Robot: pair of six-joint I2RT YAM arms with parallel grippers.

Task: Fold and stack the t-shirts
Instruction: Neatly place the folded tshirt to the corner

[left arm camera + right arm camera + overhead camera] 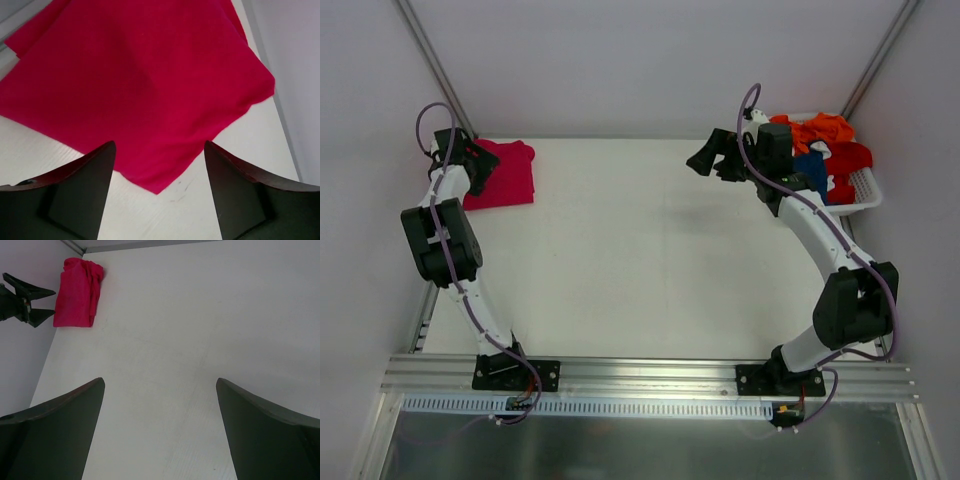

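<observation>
The crimson-pink t-shirt lies folded at the table's far left corner; it also shows in the left wrist view and the right wrist view. My left gripper is open and empty, at the shirt's left edge, its jaws apart just off a corner of the cloth. My right gripper is open and empty, above the bare table left of the basket. Orange, red and dark blue t-shirts lie crumpled in the white basket.
The white slatted basket stands at the far right corner against the wall. Walls close the table at the back, left and right. The left gripper shows in the right wrist view beside the folded shirt.
</observation>
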